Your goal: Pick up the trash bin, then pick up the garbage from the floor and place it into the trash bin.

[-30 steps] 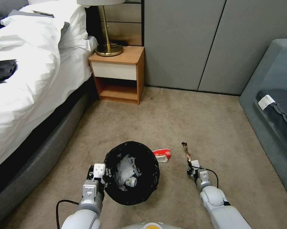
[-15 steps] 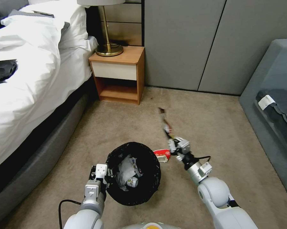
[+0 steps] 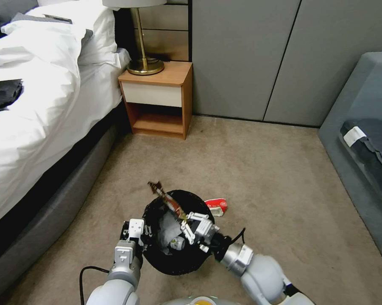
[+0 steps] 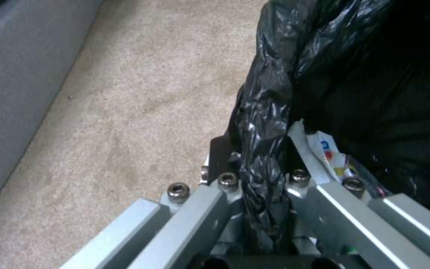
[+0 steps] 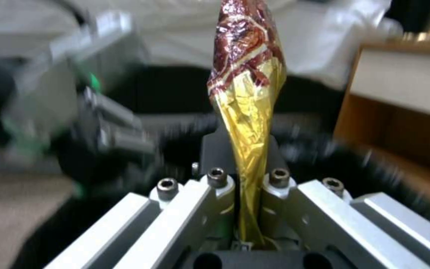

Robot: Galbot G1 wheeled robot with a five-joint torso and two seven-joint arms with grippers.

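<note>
The trash bin (image 3: 191, 258), lined with a black bag (image 4: 270, 112), hangs low in front of me. My left gripper (image 3: 135, 232) is shut on its near-left rim, the bag pinched between its fingers (image 4: 227, 183). White tissue and a small bottle (image 3: 177, 242) lie inside. My right gripper (image 3: 190, 224) sits over the bin's opening, shut on a long gold and dark red snack wrapper (image 3: 167, 201) that sticks up and left past the rim. The wrapper (image 5: 245, 74) stands straight out from between the shut fingers. A red-white wrapper (image 3: 216, 205) lies on the carpet just right of the bin, toward its back.
A bed (image 3: 34, 106) runs along the left, with its grey base (image 3: 51, 220) close to the bin. A wooden nightstand (image 3: 159, 99) with a brass lamp (image 3: 144, 63) stands ahead. Grey wardrobe doors (image 3: 284, 59) fill the back, a grey sofa (image 3: 360, 135) the right. Open carpet (image 3: 263, 169) lies ahead.
My right arm has swung left from the carpet on the right to above the bin, carrying the gold and dark red wrapper. The left gripper and the bin have barely moved.
</note>
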